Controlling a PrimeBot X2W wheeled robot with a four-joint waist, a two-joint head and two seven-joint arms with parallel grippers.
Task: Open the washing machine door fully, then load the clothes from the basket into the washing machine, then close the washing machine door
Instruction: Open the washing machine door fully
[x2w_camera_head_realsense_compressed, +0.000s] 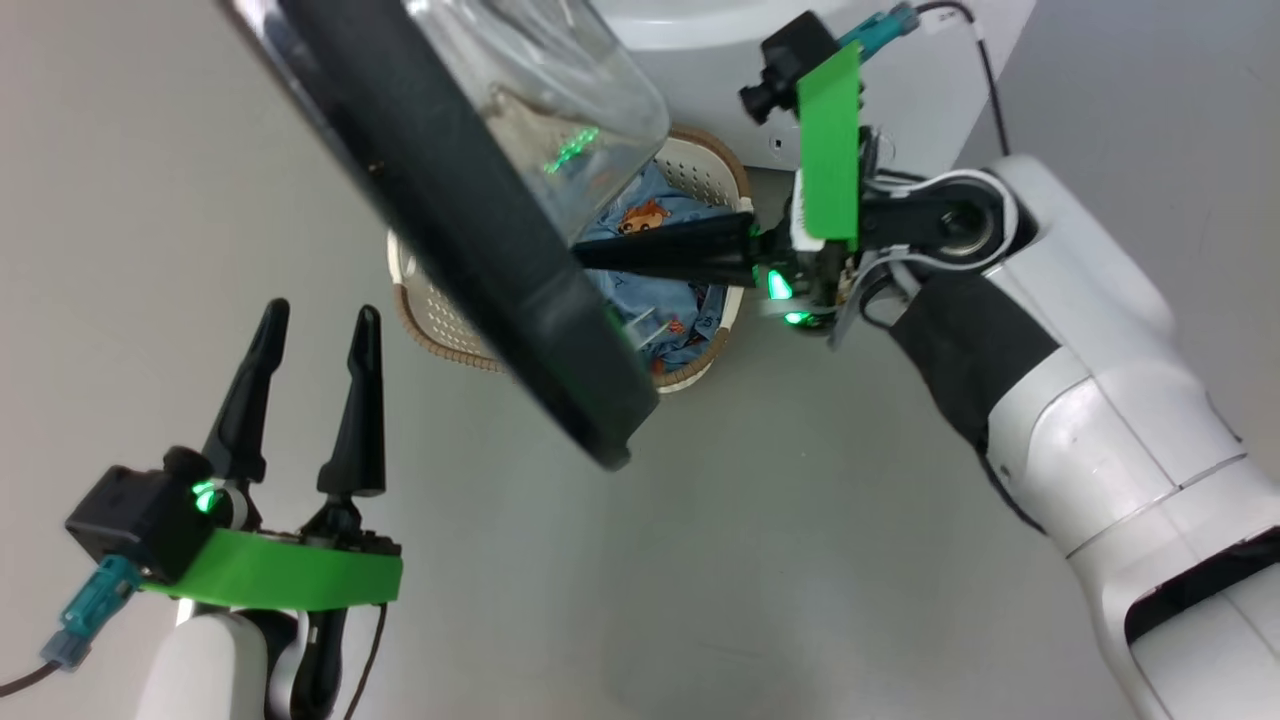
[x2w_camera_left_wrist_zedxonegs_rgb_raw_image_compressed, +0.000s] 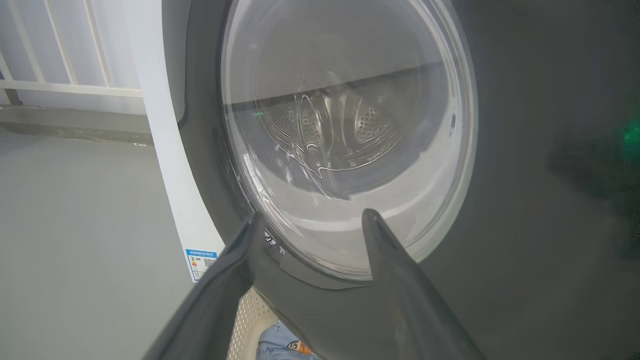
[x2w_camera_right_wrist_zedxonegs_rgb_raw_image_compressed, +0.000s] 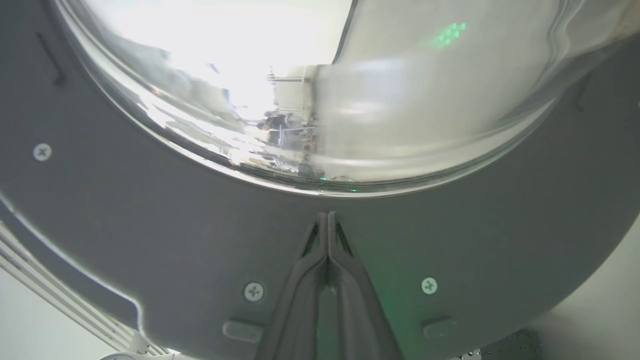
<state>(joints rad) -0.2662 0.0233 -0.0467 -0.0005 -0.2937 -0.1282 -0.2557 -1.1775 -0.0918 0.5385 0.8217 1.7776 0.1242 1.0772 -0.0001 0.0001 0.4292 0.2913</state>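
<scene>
One-armed push: sets closed, empty right gripper (x2w_camera_right_wrist_zedxonegs_rgb_raw_image_compressed: 327, 217) on inner rim of washing machine door (x2w_camera_head_realsense_compressed: 480, 250), apparently to swing it off basket (x2w_camera_head_realsense_compressed: 715, 172); holds left gripper (x2w_camera_head_realsense_compressed: 320, 310) spread, empty, aside.

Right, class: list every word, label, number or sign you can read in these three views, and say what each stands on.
Nothing here reads clearly enough to quote.
The sticker on the washing machine: blue header and small print, too small to read.
The clothes: printed cartoon figures, no legible words.
</scene>
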